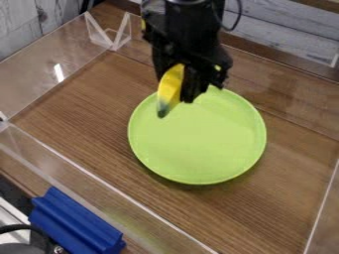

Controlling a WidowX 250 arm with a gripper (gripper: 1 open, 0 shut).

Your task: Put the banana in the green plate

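Observation:
A large round lime-green plate (205, 144) lies on the wooden table, right of centre. My black gripper (176, 81) hangs above the plate's far left rim, pointing down and shut on the banana (169, 89). The small yellow toy banana hangs nearly upright between the fingers, its lower tip over the plate's upper left edge, clear of the surface. The arm rises out of the top of the frame.
Clear plastic walls (40, 74) fence the table on the left and front. A blue ridged block (73, 223) sits at the front left. A yellow and blue can (158, 27) and a clear stand (109, 35) are at the back.

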